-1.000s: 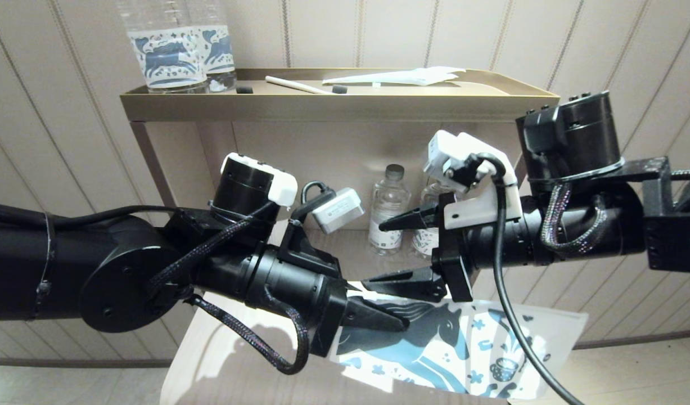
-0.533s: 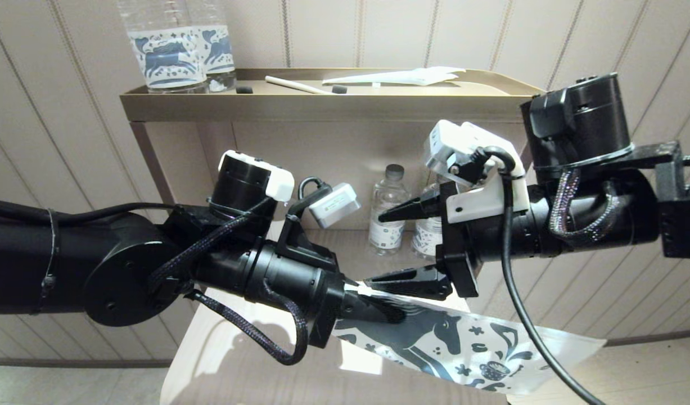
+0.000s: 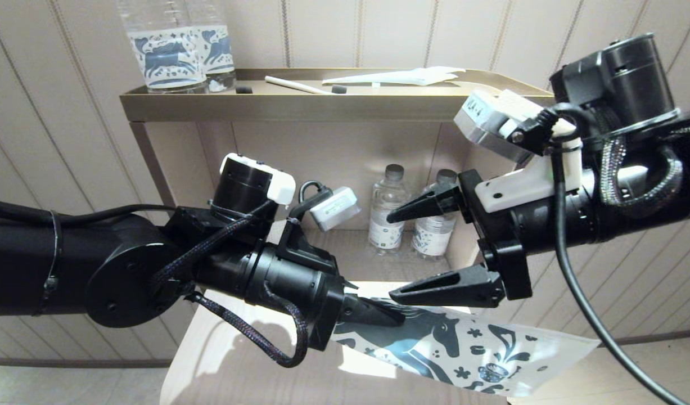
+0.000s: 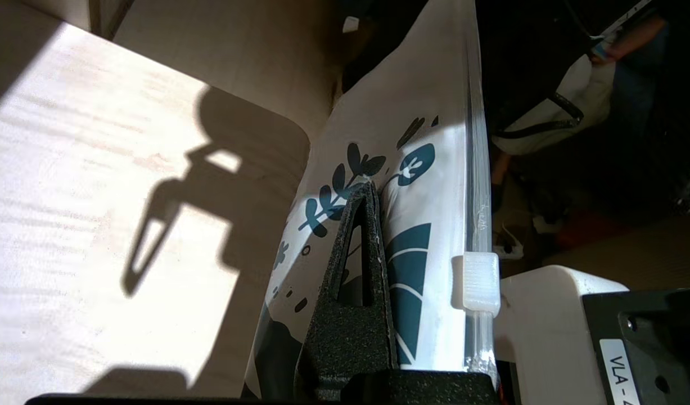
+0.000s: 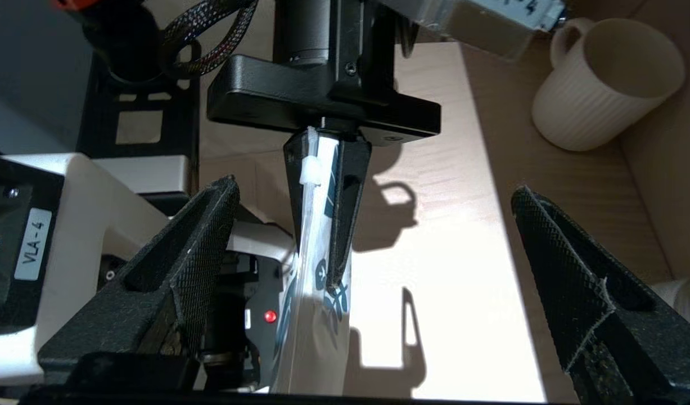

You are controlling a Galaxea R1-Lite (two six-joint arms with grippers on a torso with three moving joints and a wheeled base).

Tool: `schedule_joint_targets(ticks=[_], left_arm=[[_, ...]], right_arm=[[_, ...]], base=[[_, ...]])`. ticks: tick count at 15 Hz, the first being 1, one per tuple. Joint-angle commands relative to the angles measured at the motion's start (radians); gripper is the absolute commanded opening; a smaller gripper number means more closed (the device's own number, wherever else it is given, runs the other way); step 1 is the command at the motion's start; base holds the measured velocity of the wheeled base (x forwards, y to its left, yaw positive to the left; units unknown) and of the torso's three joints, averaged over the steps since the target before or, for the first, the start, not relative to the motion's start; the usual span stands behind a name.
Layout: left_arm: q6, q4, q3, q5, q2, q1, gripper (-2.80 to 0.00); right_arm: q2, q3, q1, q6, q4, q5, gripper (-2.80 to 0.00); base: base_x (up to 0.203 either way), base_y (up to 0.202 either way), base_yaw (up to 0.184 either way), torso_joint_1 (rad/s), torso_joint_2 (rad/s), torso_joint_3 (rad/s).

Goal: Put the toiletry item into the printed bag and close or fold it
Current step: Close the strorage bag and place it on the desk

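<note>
**One bag held up, job not finished**

One end of the printed bag (image 3: 468, 349) is pinched by the left gripper (image 3: 378, 318), fingers pressed together on it. The bag hangs in the air above the near table (image 3: 221, 360). Its white slider (image 4: 479, 281) sits close to that grip. Just above, the right gripper (image 3: 434, 247) is spread wide and holds nothing. I cannot see anything inside the bag, so filling and closing may both be left. Farther back, small bottles (image 3: 388, 208) stand under the shelf (image 3: 333, 107).

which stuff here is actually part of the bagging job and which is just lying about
In the job:
- printed bag, held off the table
- left hand, shut on the bag's end
- right hand, open just above the bag

Lying about:
- cream mug
- small bottles in the shelf
- horse-label bottles on the top tray
</note>
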Motion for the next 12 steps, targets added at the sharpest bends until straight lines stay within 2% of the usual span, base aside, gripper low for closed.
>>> schedule_joint_targets(ticks=[1,12], left_arm=[[-0.001,-0.001,-0.001,-0.005,0.001,0.0,-2.8],[-0.004,-0.002,-0.001,-0.003,0.001,0.0,-2.8]], right_arm=[[0.016,0.004,0.006,-0.028,0.011,0.006,0.0],[0.071,-0.012,0.045,-0.037,0.004,0.025,0.0]], base=[[0.0,0.0,0.0,0.0,0.0,0.0],[0.0,0.0,0.0,0.0,0.0,0.0]])
